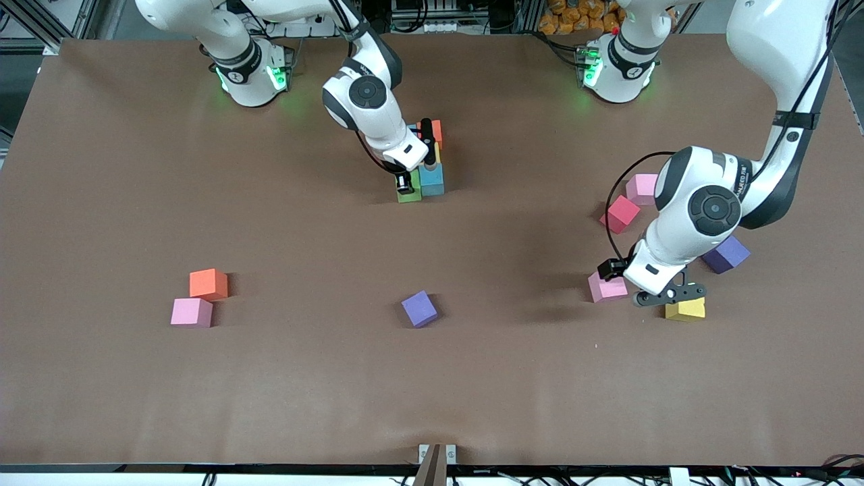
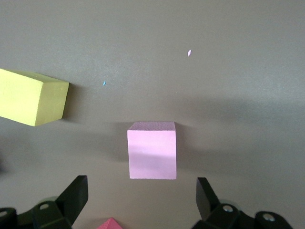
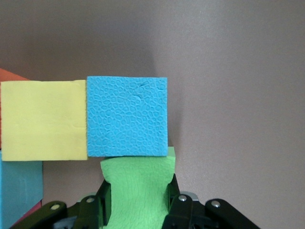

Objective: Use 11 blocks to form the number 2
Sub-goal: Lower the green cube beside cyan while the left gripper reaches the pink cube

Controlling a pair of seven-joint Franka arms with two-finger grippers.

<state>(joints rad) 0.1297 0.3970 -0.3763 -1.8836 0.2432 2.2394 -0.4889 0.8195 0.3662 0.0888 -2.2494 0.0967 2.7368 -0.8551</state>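
Here the right pincer (image 3: 138, 202) is clamped on a small green foam cube (image 3: 138, 186), squeezing its sides inward, low over the table (image 1: 135, 202) in the middle near the robots' bases. Touching that green cube is a light blue foam cube (image 3: 127, 116), and flush against the blue one sits a yellow foam cube (image 3: 43, 120). Beside the yellow one an orange foam cube (image 1: 436, 129) shows, with another light blue cube (image 3: 19, 191) at the cluster's edge. In the front view these cubes form one tight group under the right pincer.

The left pincer (image 2: 141, 195) hangs spread wide and empty well above the table toward the left arm's end. A pink foam cube (image 2: 152, 150) lies on the table just ahead of its fingertips (image 2: 76, 191), not between them. Beside that pink cube, a little apart, lies a second yellow foam cube (image 2: 31, 97). Farther out from this pincer, toward the bases, are a red foam cube (image 1: 619, 214) and another pink cube (image 1: 641, 188), and a purple foam cube (image 1: 726, 254) sits partly under the arm.

Well apart, toward the right arm's end, an orange cube (image 1: 208, 283) and a pink cube (image 1: 191, 312) touch at their corners. A second purple cube (image 1: 419, 309) lies alone mid-table.
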